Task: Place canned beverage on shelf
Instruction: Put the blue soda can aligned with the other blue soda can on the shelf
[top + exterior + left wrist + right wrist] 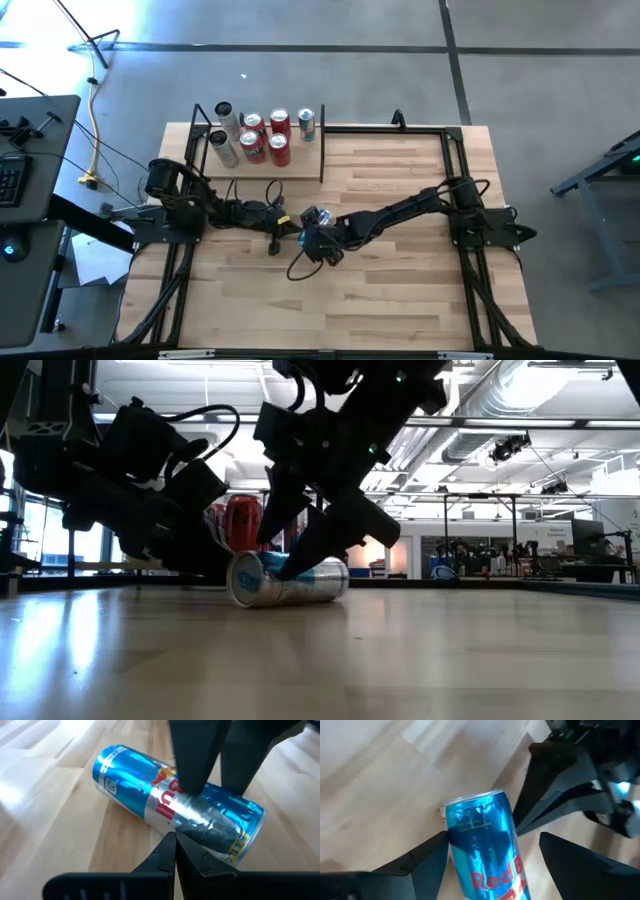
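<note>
A blue and silver can (150,790) lies on its side on the wooden tabletop, left of the middle; it also shows in the low view (285,578). My right gripper (492,842) is open and reaches down over the can, one finger on each long side. My left gripper (175,840) is shut, its tips at the can's side opposite the right arm. The shelf (300,160), a pale board with black rod frames, stands at the far left and carries several upright cans (265,140). My right gripper straddles the can from above, slanting in from the table's right, fingers across it. One finger (427,857) lies against the can's long side (452,852); the other finger (570,860) stands apart from it. The can rests on the table. My left gripper has its shut fingertips at the can's silver side (192,832), coming in low from the table's left; whether they touch it, I cannot tell.
The black frame rods (322,150) of the shelf stand just beyond the two grippers. The cans on the shelf reach from its left end to its right end. Bare tabletop (400,290) lies toward the near edge and the right.
</note>
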Robot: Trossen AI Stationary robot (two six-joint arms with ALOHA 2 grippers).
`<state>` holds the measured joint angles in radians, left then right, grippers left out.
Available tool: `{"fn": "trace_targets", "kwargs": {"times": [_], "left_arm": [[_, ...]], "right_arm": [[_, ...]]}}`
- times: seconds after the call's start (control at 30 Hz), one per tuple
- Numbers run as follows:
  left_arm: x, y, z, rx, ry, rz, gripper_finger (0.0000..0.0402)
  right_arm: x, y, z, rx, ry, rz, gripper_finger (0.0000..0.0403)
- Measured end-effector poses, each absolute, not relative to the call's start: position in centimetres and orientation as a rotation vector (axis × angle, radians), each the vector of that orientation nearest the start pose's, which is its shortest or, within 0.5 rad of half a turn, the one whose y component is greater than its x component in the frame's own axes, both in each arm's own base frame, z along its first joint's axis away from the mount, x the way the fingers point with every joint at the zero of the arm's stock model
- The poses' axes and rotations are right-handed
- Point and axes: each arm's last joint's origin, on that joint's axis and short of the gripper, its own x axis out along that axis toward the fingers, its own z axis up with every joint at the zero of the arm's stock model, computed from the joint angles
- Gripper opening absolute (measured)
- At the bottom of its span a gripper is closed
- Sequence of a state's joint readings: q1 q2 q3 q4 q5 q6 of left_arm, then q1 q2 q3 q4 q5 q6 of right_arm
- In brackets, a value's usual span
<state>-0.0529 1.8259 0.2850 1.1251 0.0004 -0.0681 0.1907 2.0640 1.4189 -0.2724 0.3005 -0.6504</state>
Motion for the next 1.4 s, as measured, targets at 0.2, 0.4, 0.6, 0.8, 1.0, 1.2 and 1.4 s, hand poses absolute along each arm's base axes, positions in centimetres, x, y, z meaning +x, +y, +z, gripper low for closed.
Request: {"fn": "trace_targets", "kwargs": {"times": [0.2,0.4,0.6,0.8,1.0,1.2,1.4], "left_arm": [[24.7,-1.4,8.0,-0.06,0.4,-0.055,0.0],[24.7,-1.4,8.0,-0.096,0.399,-0.051,0.0],[25.2,-1.4,8.3,-0.152,0.383,-0.049,0.0],[23.2,-0.8,8.7,-0.171,0.385,0.011,0.0],[19.2,-0.3,9.9,-0.158,0.321,0.136,0.0],[17.1,0.0,10.6,-0.136,0.257,0.204,0.0],[17.1,0.0,10.9,-0.103,0.242,0.209,0.0]], "right_arm": [[43.0,6.2,16.1,-0.681,0.908,0.225,0.0298],[43.1,5.2,16.0,-0.494,0.926,0.195,0.0298],[42.9,4.7,15.8,-0.29,0.969,0.164,0.0298],[42.8,4.6,14.9,-0.234,1.011,0.173,0.0298],[43.0,4.7,13.2,-0.266,1.049,0.202,0.0295],[43.9,4.8,14.7,-0.207,1.045,0.145,0.0231],[45.4,5.9,19.4,-0.357,0.911,-0.02,0.0206]]}}
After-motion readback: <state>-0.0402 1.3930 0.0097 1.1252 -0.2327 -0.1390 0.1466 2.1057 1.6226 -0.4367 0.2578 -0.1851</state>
